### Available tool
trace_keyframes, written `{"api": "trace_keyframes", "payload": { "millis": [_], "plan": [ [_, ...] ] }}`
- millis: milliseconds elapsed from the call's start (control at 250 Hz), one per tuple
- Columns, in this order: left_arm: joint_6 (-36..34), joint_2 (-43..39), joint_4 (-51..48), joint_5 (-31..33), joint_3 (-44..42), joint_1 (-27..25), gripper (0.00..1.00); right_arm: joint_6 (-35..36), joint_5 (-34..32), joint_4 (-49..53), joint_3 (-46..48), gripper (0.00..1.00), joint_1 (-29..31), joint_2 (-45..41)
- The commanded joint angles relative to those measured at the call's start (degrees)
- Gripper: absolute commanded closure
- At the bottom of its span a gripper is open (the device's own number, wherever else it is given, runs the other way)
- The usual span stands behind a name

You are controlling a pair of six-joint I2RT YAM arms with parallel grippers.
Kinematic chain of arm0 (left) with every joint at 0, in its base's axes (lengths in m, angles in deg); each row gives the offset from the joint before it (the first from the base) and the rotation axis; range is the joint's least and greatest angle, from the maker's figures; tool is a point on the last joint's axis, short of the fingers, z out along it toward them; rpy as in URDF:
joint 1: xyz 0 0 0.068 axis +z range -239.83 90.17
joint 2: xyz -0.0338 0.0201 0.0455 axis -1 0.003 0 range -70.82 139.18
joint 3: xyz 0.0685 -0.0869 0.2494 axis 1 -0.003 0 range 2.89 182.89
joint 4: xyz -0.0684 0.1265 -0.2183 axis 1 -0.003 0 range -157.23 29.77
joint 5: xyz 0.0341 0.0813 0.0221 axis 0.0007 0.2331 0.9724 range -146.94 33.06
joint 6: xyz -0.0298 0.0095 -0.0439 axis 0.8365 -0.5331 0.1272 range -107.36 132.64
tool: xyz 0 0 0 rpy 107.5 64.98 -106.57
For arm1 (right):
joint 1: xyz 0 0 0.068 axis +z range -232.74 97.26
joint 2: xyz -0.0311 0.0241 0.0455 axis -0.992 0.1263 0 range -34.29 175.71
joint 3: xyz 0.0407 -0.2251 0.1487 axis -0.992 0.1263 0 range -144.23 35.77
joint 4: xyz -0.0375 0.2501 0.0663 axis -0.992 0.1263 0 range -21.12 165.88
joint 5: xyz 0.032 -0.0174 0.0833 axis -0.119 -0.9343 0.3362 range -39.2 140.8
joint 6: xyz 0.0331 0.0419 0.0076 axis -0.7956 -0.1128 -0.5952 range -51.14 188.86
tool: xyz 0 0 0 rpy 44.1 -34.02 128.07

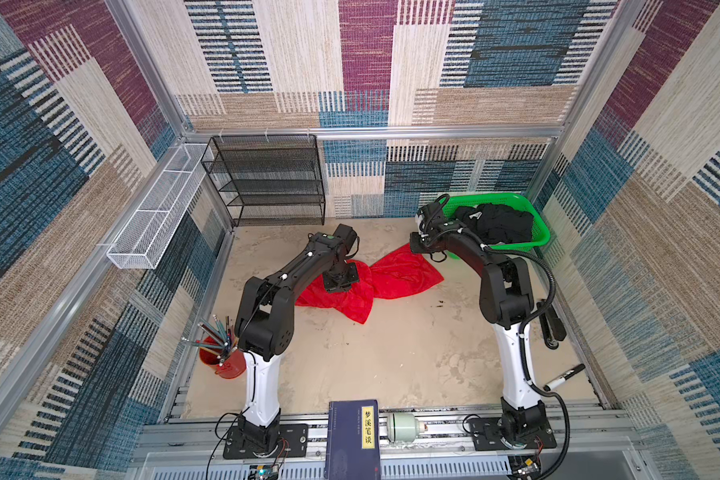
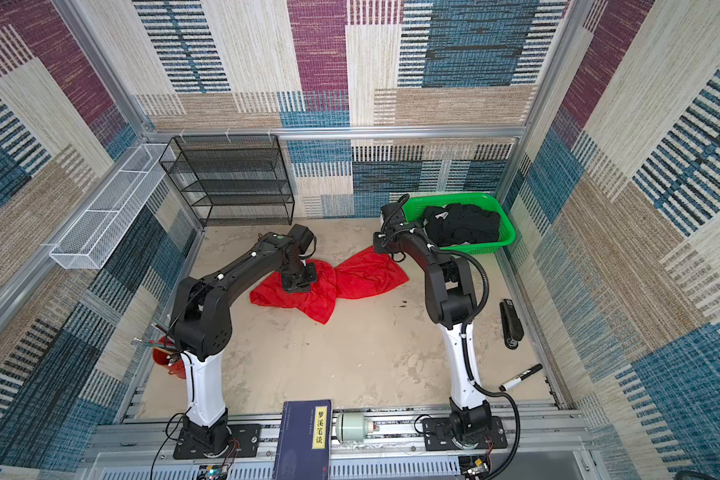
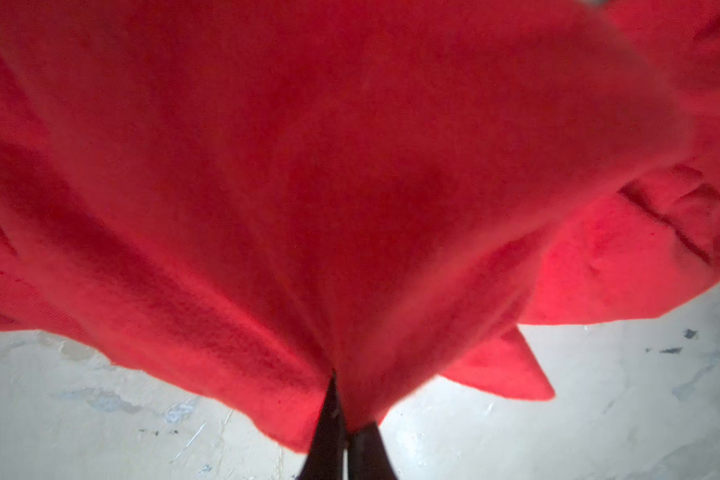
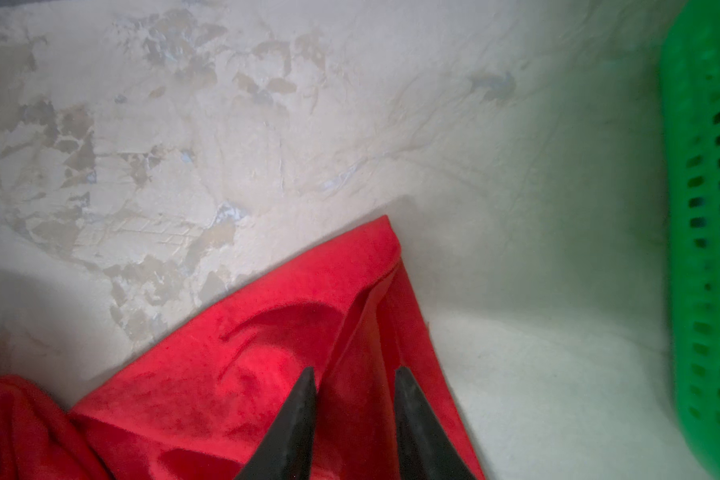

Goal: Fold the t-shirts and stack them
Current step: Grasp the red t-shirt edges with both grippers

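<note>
Just beside our right pincer (image 4: 354, 415) stands the green basket (image 4: 707, 249) of black t-shirts (image 1: 499, 224); that pincer is spread over a corner of the red t-shirt (image 1: 404, 274) on the bench (image 1: 391, 353), our left pincer (image 3: 345, 440) pinching its bunched cloth.

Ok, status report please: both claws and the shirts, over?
Status: left claw shut on red t-shirt, right claw open over its corner. Shirt bunched, not folded. Black t-shirts in green basket, close beside right claw.

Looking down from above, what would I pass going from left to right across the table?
First the red pencil pot → red t-shirt → green basket holding black t-shirts → marker pen.
</note>
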Motion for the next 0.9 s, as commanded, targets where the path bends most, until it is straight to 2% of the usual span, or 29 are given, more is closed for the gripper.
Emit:
{"api": "trace_keyframes", "payload": {
  "millis": [0,300,576,648,856,896],
  "plan": [
    [-0.3,-0.9,0.6,-1.2,-0.7,0.2,0.98,0.2,-0.8,0.6,1.3,0.61,0.0,-1.8],
    [-0.2,-3.2,2.1,-1.7,-3.3,0.4,1.00,1.6,-1.8,-3.0,9.3,0.52,1.0,-7.2],
    [0.4,-5.8,2.5,-2.3,-5.7,0.6,1.00,3.0,-3.5,-3.1,9.5,0.53,2.2,-6.6],
    [0.8,-6.4,2.7,-2.3,-6.4,0.7,1.00,3.0,-4.1,-2.3,8.4,0.59,2.3,-6.0],
    [1.1,-8.4,1.5,-2.1,-6.4,1.4,1.00,2.8,-4.6,-0.5,5.6,1.00,2.3,-5.9],
    [1.2,-9.3,1.2,-2.0,-6.3,1.9,1.00,2.6,-4.6,0.0,5.0,1.00,2.3,-6.5]
  ]
}}
